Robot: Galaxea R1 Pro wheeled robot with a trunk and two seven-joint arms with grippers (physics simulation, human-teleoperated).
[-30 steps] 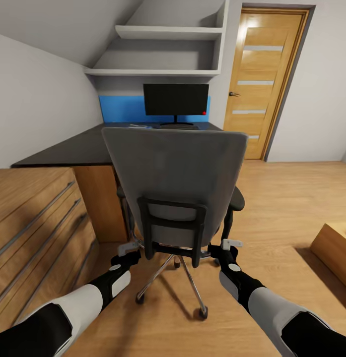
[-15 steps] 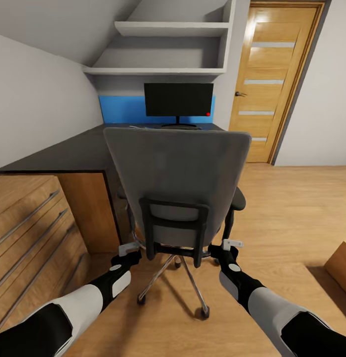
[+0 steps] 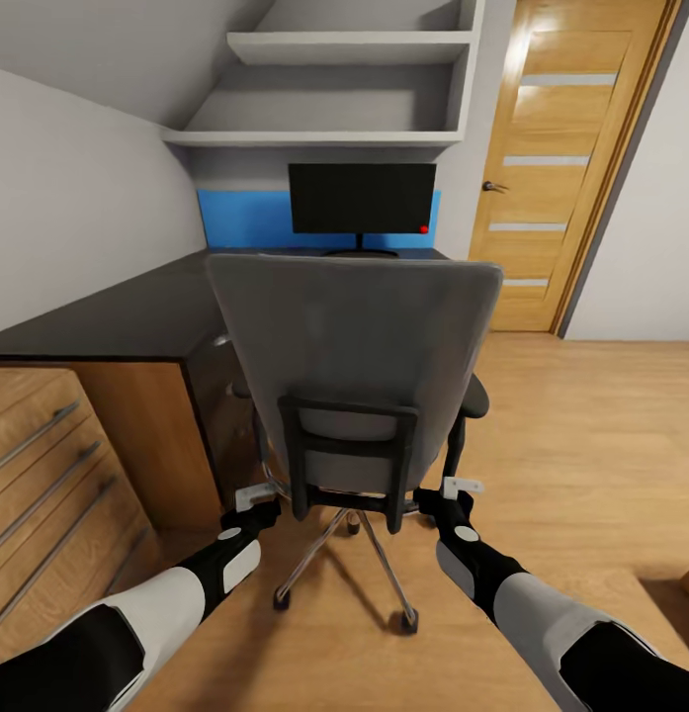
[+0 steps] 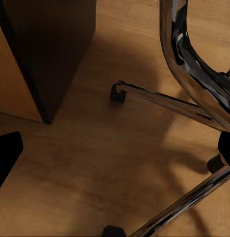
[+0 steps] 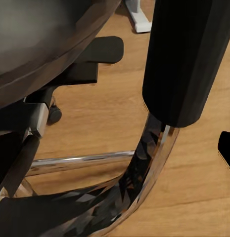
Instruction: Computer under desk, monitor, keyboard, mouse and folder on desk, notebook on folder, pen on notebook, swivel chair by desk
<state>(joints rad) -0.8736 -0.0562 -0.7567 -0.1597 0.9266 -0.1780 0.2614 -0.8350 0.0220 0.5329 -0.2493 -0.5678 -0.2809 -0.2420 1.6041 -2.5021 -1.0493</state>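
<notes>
Swivel chair (image 3: 352,381) fills the middle of the head view, its tall grey back facing the camera and its chrome star base (image 3: 359,564) with casters on the wooden floor (image 3: 581,435). At 12 o'clock beyond it, the monitor (image 3: 362,199) stands upright on the desk (image 3: 117,311), in front of the blue rear panel (image 3: 240,219). The left gripper (image 3: 253,494) sits at 7 o'clock of the chair, beside the lower frame, and the right gripper (image 3: 461,487) at 5 o'clock, just under the dark armrest (image 3: 473,396). Whether either set of fingers is spread or closed on the chair I cannot tell. A wooden drawer chest (image 3: 47,475) stands at 9 o'clock, a door (image 3: 566,168) at 2 o'clock.
</notes>
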